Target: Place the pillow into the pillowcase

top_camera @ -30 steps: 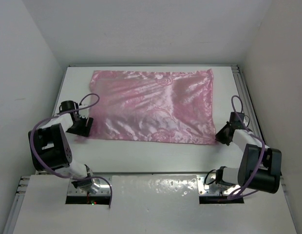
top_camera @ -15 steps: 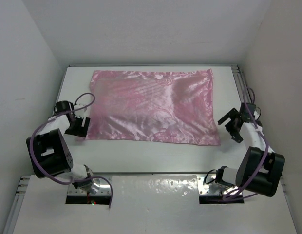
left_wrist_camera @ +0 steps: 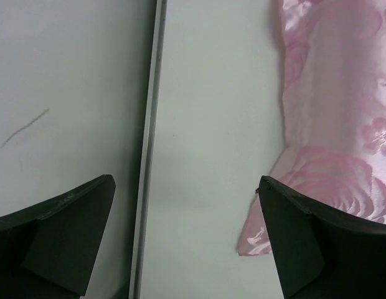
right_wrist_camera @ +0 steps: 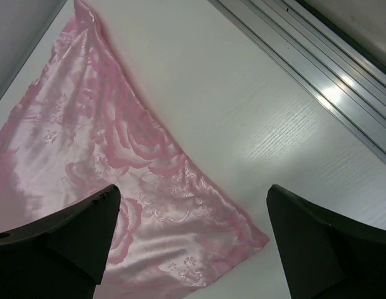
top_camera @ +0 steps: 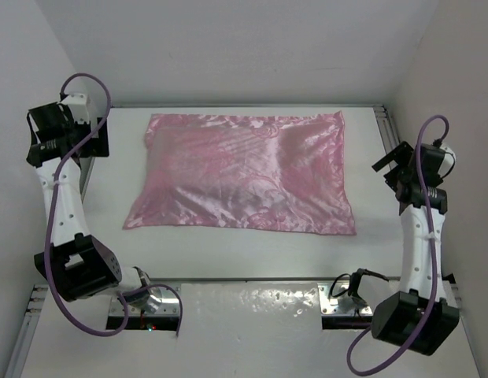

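Note:
The shiny pink pillowcase (top_camera: pixel 244 173) lies flat on the white table (top_camera: pixel 228 252), with nothing holding it. Its near left corner (left_wrist_camera: pixel 255 240) shows in the left wrist view and its near right corner (right_wrist_camera: pixel 243 240) in the right wrist view. No cream-white pillow shows in any view; the case looks slightly puffed toward its far side. My left gripper (top_camera: pixel 86 138) hangs open, raised over the table's far left edge, with nothing between its fingers (left_wrist_camera: pixel 185 187). My right gripper (top_camera: pixel 392 169) is also open and empty (right_wrist_camera: pixel 193 193), raised beyond the case's right edge.
A metal rail runs along the table's left edge (left_wrist_camera: pixel 149 124) and another along its right edge (right_wrist_camera: pixel 317 68). White enclosure walls stand close on the left, right and far sides. Both arm bases sit at the near edge.
Both grippers were down at the pillowcase's near corners. They have opened, let go and risen, the left to the far left, the right to the right. The near left corner now lies stretched farther out.

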Tool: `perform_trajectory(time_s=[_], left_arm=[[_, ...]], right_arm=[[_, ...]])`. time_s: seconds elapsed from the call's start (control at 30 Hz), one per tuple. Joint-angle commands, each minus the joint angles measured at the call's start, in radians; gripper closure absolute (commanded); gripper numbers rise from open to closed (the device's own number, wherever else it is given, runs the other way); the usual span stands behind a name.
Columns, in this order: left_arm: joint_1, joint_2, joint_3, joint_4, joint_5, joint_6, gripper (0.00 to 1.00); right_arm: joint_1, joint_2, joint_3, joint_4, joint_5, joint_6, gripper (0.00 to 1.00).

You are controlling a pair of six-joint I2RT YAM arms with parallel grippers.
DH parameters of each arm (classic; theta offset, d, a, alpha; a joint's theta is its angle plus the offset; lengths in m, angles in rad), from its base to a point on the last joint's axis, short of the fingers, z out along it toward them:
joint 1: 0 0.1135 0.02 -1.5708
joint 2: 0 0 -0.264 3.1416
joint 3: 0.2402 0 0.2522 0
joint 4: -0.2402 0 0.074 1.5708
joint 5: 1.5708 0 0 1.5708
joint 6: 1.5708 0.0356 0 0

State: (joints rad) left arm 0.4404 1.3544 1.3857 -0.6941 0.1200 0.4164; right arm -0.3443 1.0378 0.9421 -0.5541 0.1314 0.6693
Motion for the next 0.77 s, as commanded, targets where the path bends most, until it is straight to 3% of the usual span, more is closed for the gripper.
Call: perform_trajectory(time_s=[0.0,0.33,0.73], left_arm=[[0.006,-0.029,0.064,-0.035,0.035,-0.067,0.0],[0.001,-0.038,-0.033,-0.035,-0.002,-0.05,0.0],[-0.002,-0.031,-0.005,-0.054,0.01,-0.045,0.0]], right_arm=[[0.002,-0.048,-0.025,0.036,-0.046,-0.046,0.01],[0.001,-0.134,-0.051,0.063,-0.046,-0.106,0.01],[0.001,-0.179,-0.094,0.161,-0.098,-0.129,0.01]])
